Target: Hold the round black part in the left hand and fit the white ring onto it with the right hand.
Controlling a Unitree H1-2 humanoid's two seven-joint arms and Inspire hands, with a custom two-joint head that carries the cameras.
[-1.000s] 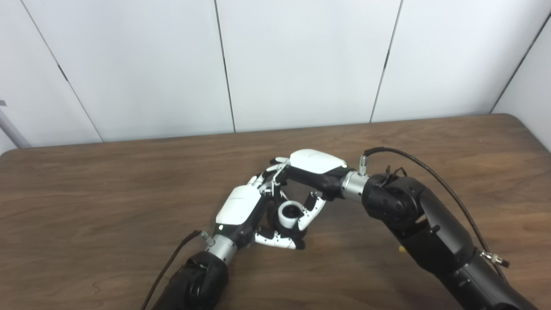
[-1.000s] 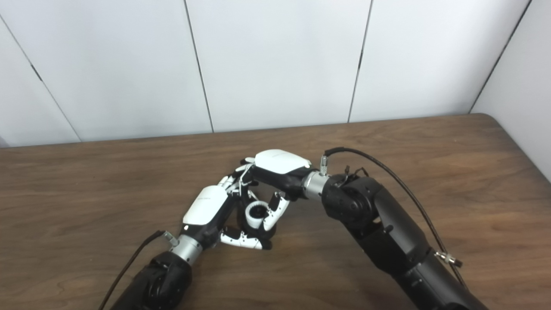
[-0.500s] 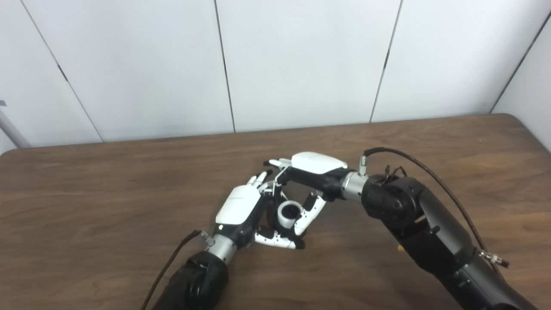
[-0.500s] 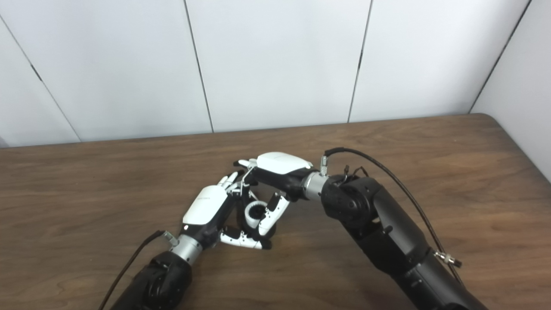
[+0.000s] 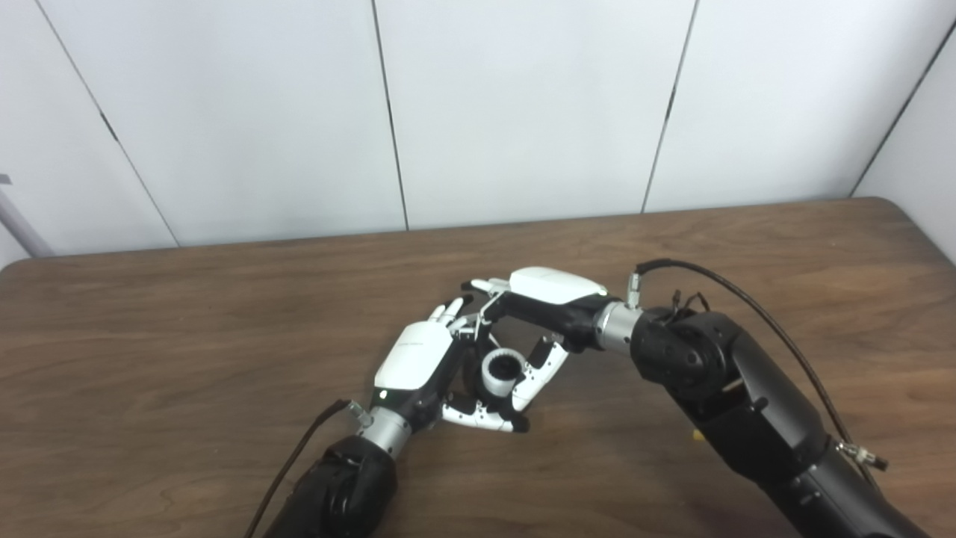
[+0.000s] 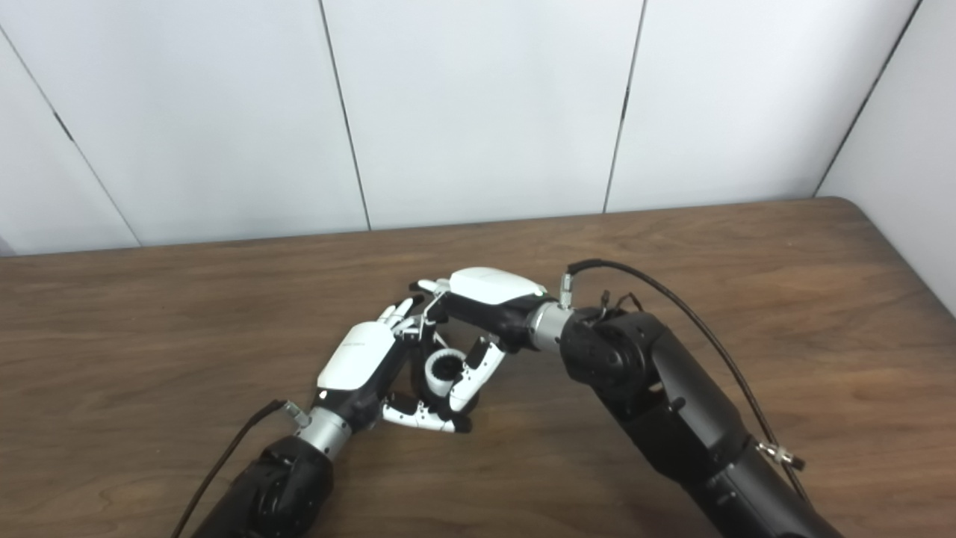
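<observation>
A dark brown wood-grain tabletop [image 5: 187, 351] with a rounded far-right corner fills the lower part of both views. Behind it stands a wall of smooth white panels [image 5: 523, 104] divided by thin dark seams; a grey bar shows at the far left edge in the left eye view.

Both arms are matte black with bulky rounded joints and brushed-metal wrist collars, and a black cable [image 5: 754, 306] loops in an arc over the right forearm. The hands have glossy white shells on the back and white-and-black segmented fingers.

The left hand [image 5: 418, 362] sits near the middle of the tabletop, palm turned toward the right, its fingers [image 5: 478, 417] curled under and around the round black part [image 6: 457, 400] — only dark edges of that part show beneath and inside the white ring [image 5: 499, 373]. The ring is a short white cylinder with a notched rim and a dark round hole in the centre, sitting on top of the black part, its opening facing upward.

The right hand [image 5: 549, 299] reaches in from the right, its back up. Its thumb [image 5: 539, 371] rests just beside the ring on the right side, seemingly touching it, while the other fingers [image 5: 482, 286] are stretched out over the left hand's fingertips, apart from the thumb. Whether the right hand actually pinches the ring cannot be told — the far side of the ring is hidden.
</observation>
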